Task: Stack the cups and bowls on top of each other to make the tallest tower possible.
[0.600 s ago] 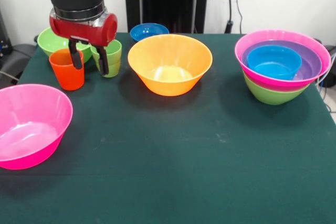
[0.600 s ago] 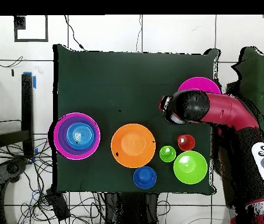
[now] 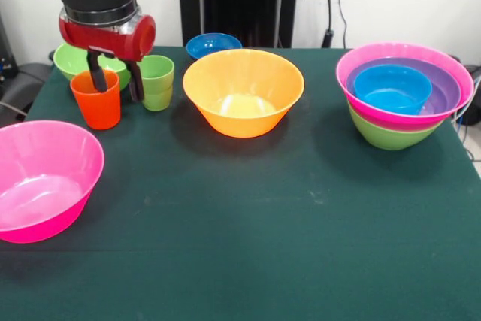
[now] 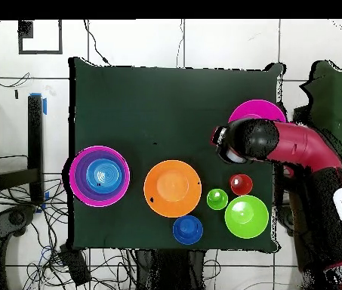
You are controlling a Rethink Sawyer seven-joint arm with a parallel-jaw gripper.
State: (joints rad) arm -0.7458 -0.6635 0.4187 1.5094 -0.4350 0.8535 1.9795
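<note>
Fingers [image 3: 98, 79] are still up in the air, short of the orange cup [image 3: 96, 101], and that's where we are in this build. In the front view the gripper [image 3: 116, 80] hangs with one finger seemingly over the cup's mouth, but higher and nearer the camera, and the other seemingly in the gap between the orange cup and the green cup [image 3: 157, 81]. So the claw is spread wide, not yet at the orange cup, clamped on nothing yet.

Across the table [image 3: 248, 223] sits the tower [image 3: 404, 94]: green bowl at the base, pink bowl nested in it, purple inside that, blue bowl on top. It's well apart from the cups, on the opposite side. An orange bowl [image 3: 243, 91] sits mid-table, a loose pink bowl [image 3: 45, 180] in the near corner, a small blue bowl [image 3: 213, 44] at the back, and another green bowl [image 3: 75, 60] behind the arm.

Now the risks, as we judge them. The green cup is just beside the orange one; any sideways drift while closing could knock it over. A pinch on one thin wall is a shaky hold, so the cup may tilt or slip on the lift. Then there's the long carry past the orange bowl: travel too low and the cup clips that rim. And set down off-centre in the blue bowl, it'll simply lean over.
</note>
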